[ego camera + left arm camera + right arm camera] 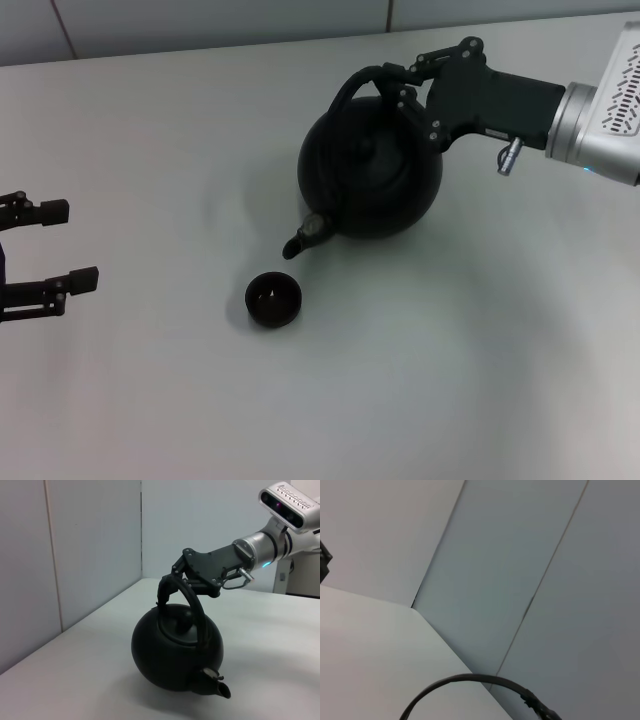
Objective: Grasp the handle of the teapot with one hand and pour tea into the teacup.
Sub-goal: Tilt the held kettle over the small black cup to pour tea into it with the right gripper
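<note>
Tipping the teapot [372, 172] slowly by the handle [192, 600], right gripper [392, 82] pinching it tight, keeping the spout just above the teacup [273, 299]; left gripper [48, 247] waiting spread open, far from the teacup.

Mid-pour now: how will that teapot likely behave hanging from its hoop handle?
Probably heavy: the teapot is large and round. Held by the right gripper on the handle, it may swing. Tilted spout-down toward the teacup, its lid might slip.
</note>
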`<action>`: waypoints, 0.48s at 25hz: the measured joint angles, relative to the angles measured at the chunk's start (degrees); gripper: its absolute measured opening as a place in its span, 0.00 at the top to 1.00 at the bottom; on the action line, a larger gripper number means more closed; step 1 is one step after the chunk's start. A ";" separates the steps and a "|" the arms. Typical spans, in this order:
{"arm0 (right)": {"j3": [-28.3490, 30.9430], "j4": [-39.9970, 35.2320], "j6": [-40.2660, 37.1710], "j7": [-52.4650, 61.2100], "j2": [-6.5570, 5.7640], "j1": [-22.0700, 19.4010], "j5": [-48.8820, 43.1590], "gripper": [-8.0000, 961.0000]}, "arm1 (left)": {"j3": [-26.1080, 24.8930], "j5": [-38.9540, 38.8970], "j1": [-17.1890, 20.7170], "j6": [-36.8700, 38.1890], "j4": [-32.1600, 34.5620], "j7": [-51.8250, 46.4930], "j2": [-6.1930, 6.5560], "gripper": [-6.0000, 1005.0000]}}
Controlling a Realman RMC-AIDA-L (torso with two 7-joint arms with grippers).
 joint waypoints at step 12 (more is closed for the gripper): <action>-3.80 -3.70 0.61 0.39 0.14 0.30 -0.02 0.93 | -0.08 0.08 0.19 -0.34 -0.01 -0.10 0.03 0.19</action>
